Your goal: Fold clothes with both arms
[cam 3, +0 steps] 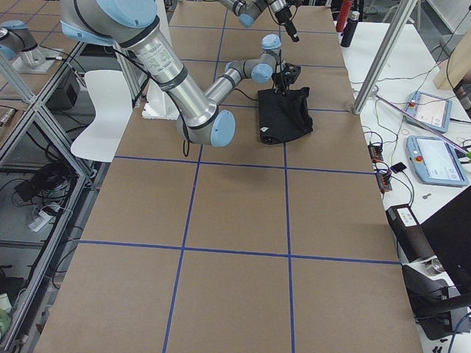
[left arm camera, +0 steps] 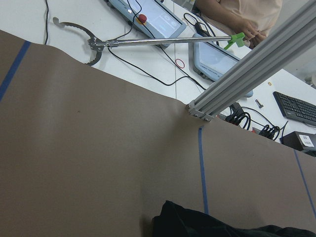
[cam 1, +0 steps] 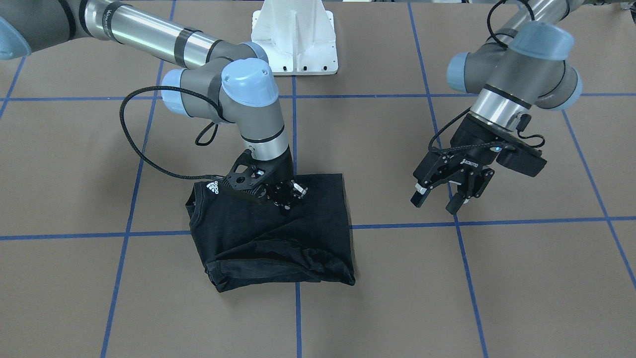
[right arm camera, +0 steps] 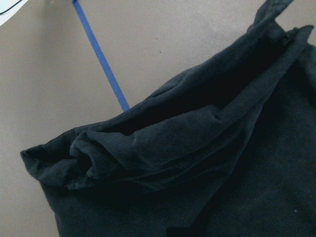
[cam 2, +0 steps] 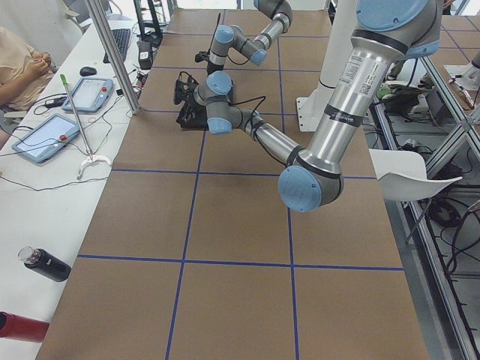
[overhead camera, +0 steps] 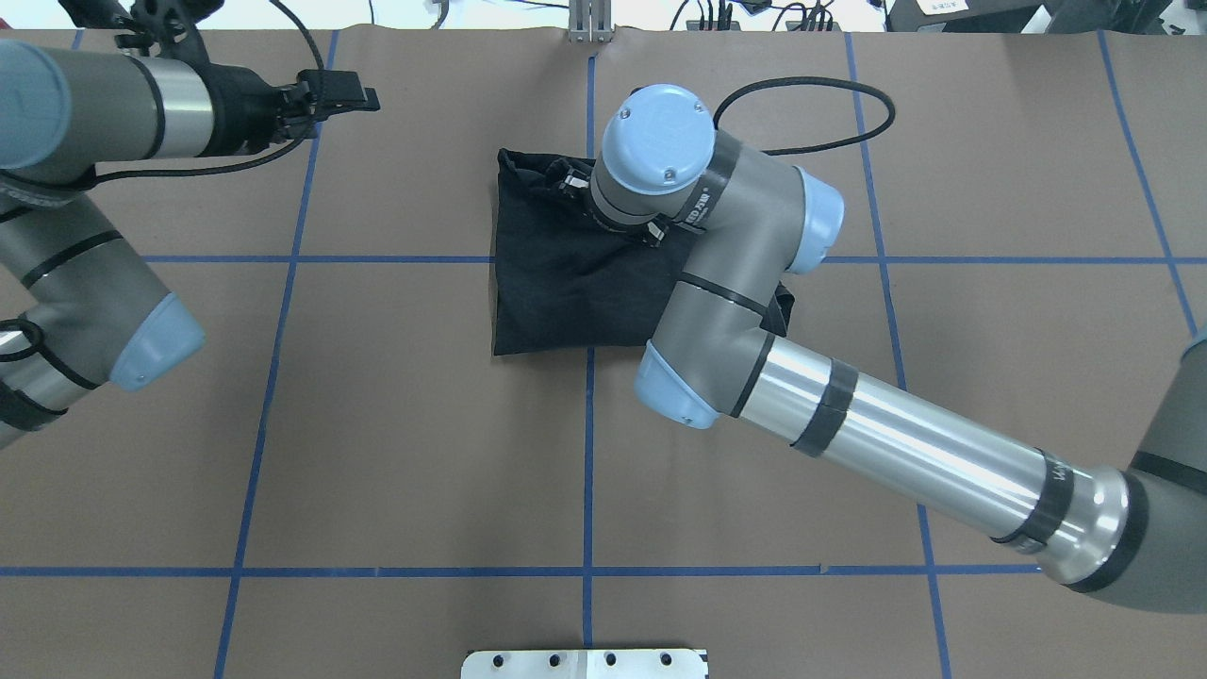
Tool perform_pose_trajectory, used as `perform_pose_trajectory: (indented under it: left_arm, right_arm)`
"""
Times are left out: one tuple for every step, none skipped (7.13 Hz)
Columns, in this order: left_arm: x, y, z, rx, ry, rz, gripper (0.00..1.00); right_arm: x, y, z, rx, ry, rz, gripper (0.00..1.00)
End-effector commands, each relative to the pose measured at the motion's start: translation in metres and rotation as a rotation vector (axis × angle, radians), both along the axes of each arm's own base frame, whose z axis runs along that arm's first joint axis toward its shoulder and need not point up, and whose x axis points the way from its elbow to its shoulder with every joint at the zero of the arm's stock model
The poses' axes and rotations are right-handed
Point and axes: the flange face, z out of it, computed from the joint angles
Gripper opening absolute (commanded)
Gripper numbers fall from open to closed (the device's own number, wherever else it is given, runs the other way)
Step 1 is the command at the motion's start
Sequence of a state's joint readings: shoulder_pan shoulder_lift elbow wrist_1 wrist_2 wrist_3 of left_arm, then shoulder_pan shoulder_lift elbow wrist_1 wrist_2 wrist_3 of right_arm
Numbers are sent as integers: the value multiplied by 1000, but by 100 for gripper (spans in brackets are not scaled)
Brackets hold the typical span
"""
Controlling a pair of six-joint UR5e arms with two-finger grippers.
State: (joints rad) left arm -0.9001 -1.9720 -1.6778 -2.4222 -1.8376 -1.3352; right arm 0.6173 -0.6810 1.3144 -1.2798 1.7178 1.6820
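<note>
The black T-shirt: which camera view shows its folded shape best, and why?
Exterior front-facing: nearly the whole folded T-shirt shows, white collar logo included. Overhead, the right arm covers part; side views show it small; wrist views only patches.

brown table with blue tape grid, tablet, black bottle.

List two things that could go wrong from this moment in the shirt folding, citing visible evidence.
1. The right gripper is above the folded T-shirt; if cloth catches on its fingers when it rises, the fold may pull open.
2. The shirt's bunched edge looks loose and could slump. The left gripper, open and apart, cannot steady it.
</note>
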Motion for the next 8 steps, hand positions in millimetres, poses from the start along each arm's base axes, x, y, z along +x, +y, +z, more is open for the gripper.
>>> perform_pose_trajectory:
  left_arm:
    - [-13,6,-2,9,3,9,100]
    - [-15,8,-3,9,9,6,100]
    - [-18,11,-10,-9,41,-1,100]
    - [-18,12,-11,-11,45,-2,100]
    - [-18,12,-12,-10,46,-1,100]
    - [-18,12,-12,-12,46,-2,100]
    - [-18,12,-9,-15,42,-2,100]
    - [-18,10,-9,-15,40,-5,100]
  right_arm:
    - [-46,-37,15,39,36,39,0]
    - [-62,-49,26,61,53,27,0]
    - [-66,-58,40,86,95,23,0]
    - [-55,-80,58,97,149,42,0]
    - [-39,-115,74,129,149,103,0]
    - [-32,-142,42,141,131,132,0]
    - [-24,-149,26,144,110,134,0]
    - [0,-160,6,140,56,119,0]
